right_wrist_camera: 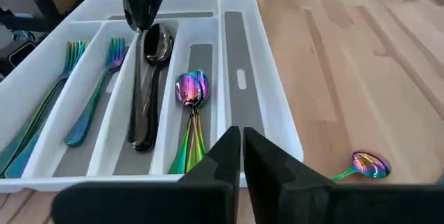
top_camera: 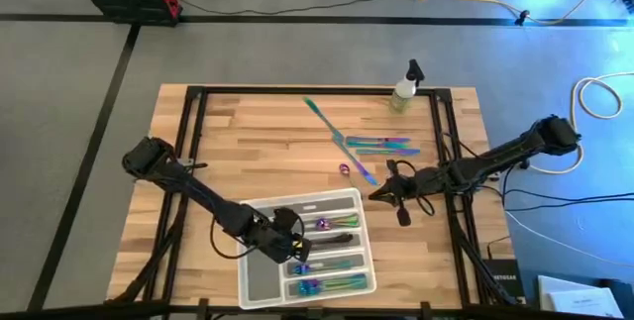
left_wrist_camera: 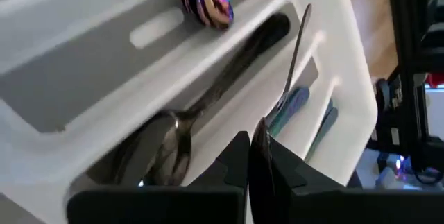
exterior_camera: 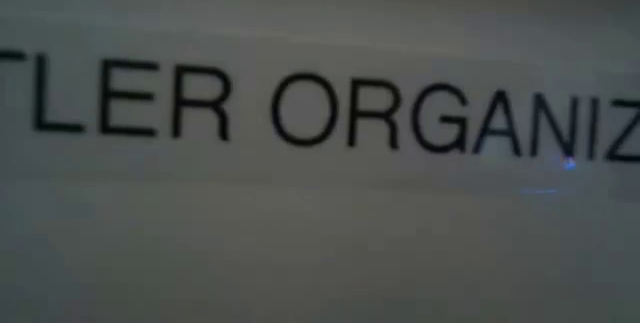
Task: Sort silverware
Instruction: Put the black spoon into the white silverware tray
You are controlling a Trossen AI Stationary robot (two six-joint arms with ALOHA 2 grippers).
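Observation:
The white compartment tray lies at the table's near middle. It holds iridescent forks, iridescent spoons and a dark spoon, each kind in its own compartment. My left gripper stands over the dark spoon's compartment, shut on a slim dark piece of silverware. My right gripper is shut on nothing, just right of the tray. Loose iridescent silverware and one spoon lie on the wood beyond it. My left gripper pinches one end of the slim dark piece between its two fingers, coming from above. The piece shows edge-on and runs away from the fingers along the compartment of the dark spoon. Whether its far end rests in the tray, I cannot tell.
A small spray bottle stands at the table's far edge. A long teal piece lies right by the loose group. The tray's wall with black lettering fills the low view. Black frame rails run along both table sides.

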